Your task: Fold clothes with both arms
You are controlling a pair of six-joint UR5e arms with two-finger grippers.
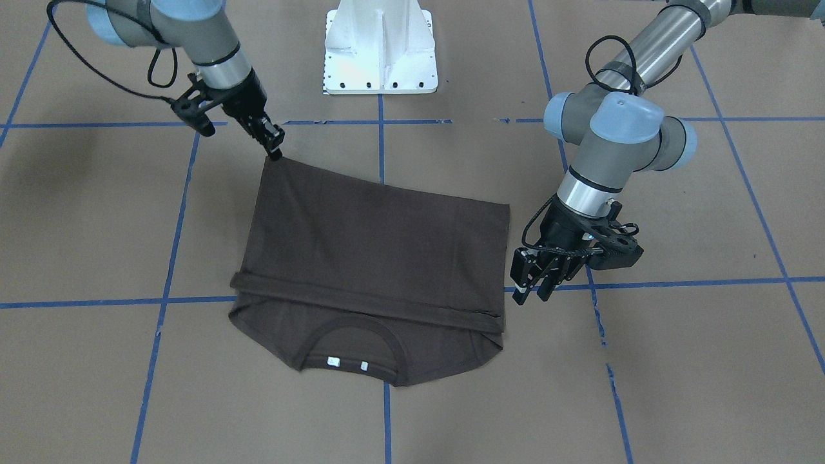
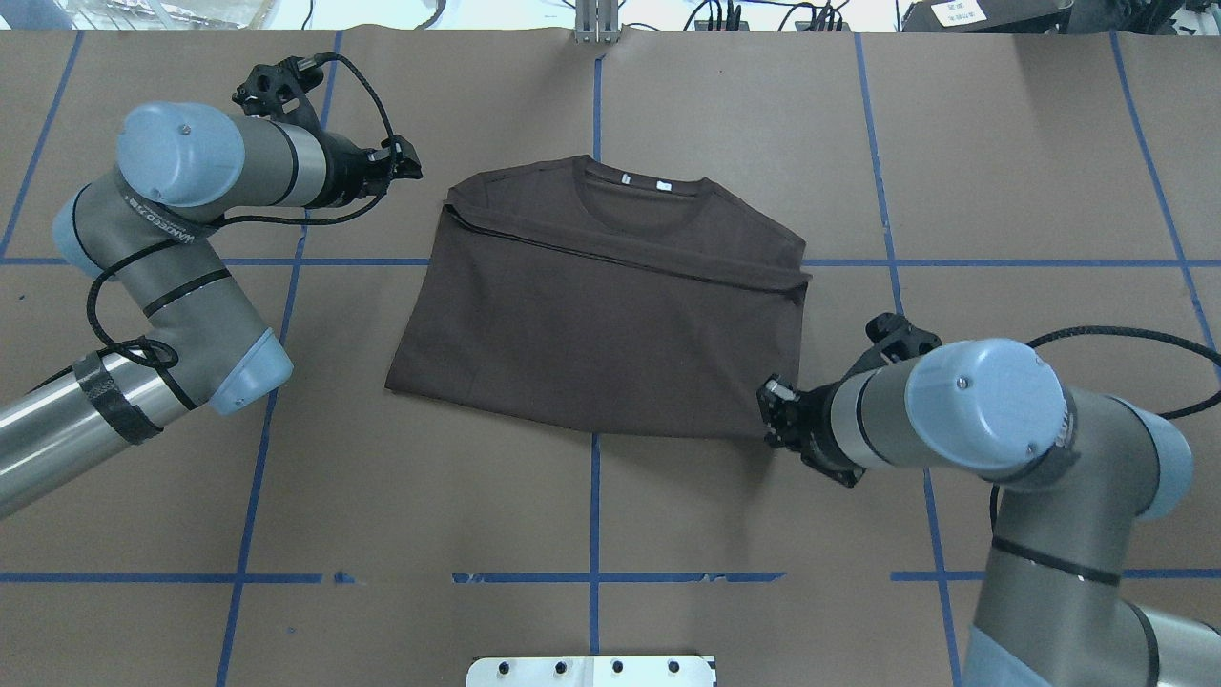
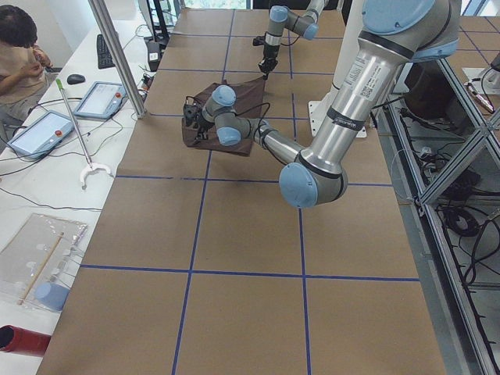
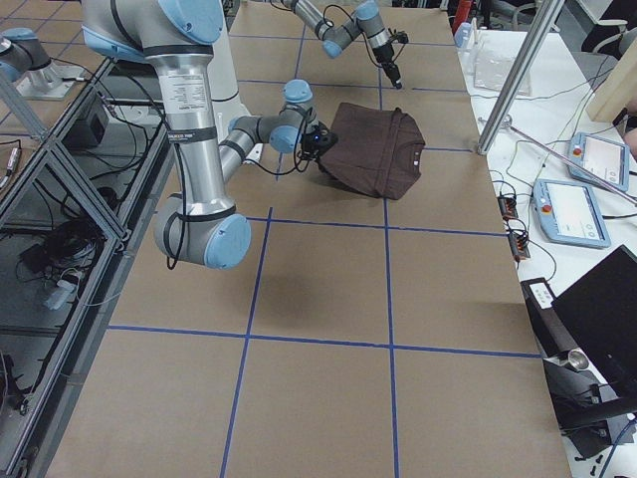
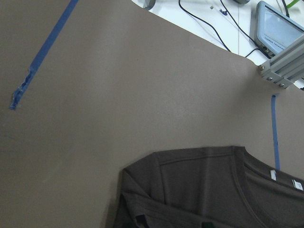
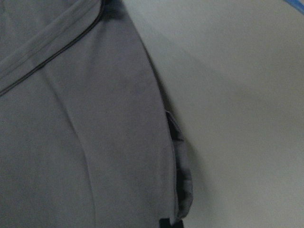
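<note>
The dark brown T-shirt lies on the table, folded once. Its hem lies across the chest just below the collar, and the white neck tags show. My right gripper is shut on the shirt's corner nearest the robot and pulls it to a point. The left part of the right wrist view is filled with cloth, its edge running down toward the fingers. My left gripper stands open beside the shirt's far shoulder side, apart from the cloth. Its wrist view looks down on the shoulder and collar.
The white pedestal base stands at the robot's side of the table. Blue tape lines grid the brown tabletop. A metal post, tablets and a seated person are on the operators' side.
</note>
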